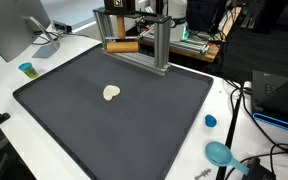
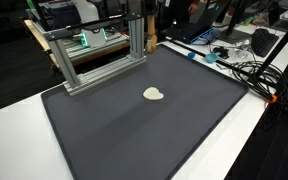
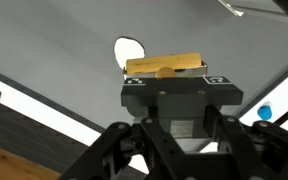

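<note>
table (image 1: 2, 92): white and carrying everything; in an exterior view cables trail over its right side.
mat (image 1: 134, 125): dark grey, covering most of the table in both exterior views.
monitor (image 1: 9, 30): at the far left corner, off the mat.
frame (image 1: 162, 50): aluminium, upright at the far edge of the mat. A brown wooden piece (image 1: 119, 45) shows in front of it; this is the thing held, well above the table.
gripper (image 3: 167, 72): shown clearly only in the wrist view, above the grey mat. The jaws are closed on the handle of the wooden roller, one finger on each side of it.
wooden roller (image 3: 164, 65): pale wood, held by its handle, with its round barrel crosswise below the jaws.
scoop (image 1: 219, 153): teal, near the right corner of the table, off the mat.
cream piece (image 1: 111, 93): flat and roughly heart-shaped, lying alone on the mat left of centre. In the wrist view it shows just beyond the roller, to its left.
cup (image 1: 26, 69): teal, on the table just off the mat's left edge.
cap (image 1: 210, 121): blue, on the white table just beside the mat's right edge. In the wrist view it is to the right of the gripper.
</note>
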Controlling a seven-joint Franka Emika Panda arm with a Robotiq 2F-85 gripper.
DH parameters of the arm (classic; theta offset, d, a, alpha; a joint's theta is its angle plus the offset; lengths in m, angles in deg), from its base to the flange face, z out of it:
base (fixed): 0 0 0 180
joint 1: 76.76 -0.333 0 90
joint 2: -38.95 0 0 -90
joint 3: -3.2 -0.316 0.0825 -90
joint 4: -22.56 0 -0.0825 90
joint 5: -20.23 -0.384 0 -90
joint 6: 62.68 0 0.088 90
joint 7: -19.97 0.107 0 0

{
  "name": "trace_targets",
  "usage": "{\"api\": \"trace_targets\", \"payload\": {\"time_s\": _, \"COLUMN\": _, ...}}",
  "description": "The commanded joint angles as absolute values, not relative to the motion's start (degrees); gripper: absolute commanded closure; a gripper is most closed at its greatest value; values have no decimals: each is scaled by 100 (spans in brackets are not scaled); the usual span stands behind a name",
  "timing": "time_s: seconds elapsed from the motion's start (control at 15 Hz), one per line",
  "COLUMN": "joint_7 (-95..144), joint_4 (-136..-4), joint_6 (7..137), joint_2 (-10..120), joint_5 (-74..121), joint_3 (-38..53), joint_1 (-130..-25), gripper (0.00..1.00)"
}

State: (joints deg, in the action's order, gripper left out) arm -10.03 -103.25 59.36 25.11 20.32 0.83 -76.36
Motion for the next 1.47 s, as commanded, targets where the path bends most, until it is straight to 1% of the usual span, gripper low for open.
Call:
{"api": "trace_targets", "payload": {"time_s": 0.0, "joint_7": 566, "joint_4": -10077, "joint_6": 5210, "joint_2": 2516, "joint_5": 2543, "joint_3": -401, "joint_1": -7540, "gripper": 79}}
{"api": "trace_targets", "payload": {"time_s": 0.07, "joint_7": 979, "joint_4": -10048, "joint_6": 4909, "joint_2": 2475, "joint_5": 2628, "joint_3": -307, "joint_1": -7759, "gripper": 79}}
{"api": "trace_targets", "payload": {"time_s": 0.27, "joint_7": 2006, "joint_4": -9986, "joint_6": 4291, "joint_2": 2466, "joint_5": 2725, "joint_3": -393, "joint_1": -7825, "gripper": 79}}
{"api": "trace_targets", "payload": {"time_s": 0.47, "joint_7": 2175, "joint_4": -10083, "joint_6": 4421, "joint_2": 2742, "joint_5": 2232, "joint_3": -81, "joint_1": -7770, "gripper": 79}}
{"api": "trace_targets", "payload": {"time_s": 0.53, "joint_7": 2128, "joint_4": -10146, "joint_6": 4438, "joint_2": 2570, "joint_5": 2489, "joint_3": -213, "joint_1": -7876, "gripper": 54}}
{"api": "trace_targets", "payload": {"time_s": 0.73, "joint_7": 2124, "joint_4": -10157, "joint_6": 4448, "joint_2": 2764, "joint_5": 2375, "joint_3": -50, "joint_1": -7810, "gripper": 54}}
{"api": "trace_targets", "payload": {"time_s": 0.8, "joint_7": 2124, "joint_4": -10157, "joint_6": 4450, "joint_2": 2792, "joint_5": 2370, "joint_3": -40, "joint_1": -7808, "gripper": 79}}
{"api": "trace_targets", "payload": {"time_s": 1.4, "joint_7": 1954, "joint_4": -11474, "joint_6": 4884, "joint_2": 1641, "joint_5": 2302, "joint_3": 469, "joint_1": -7510, "gripper": 79}}
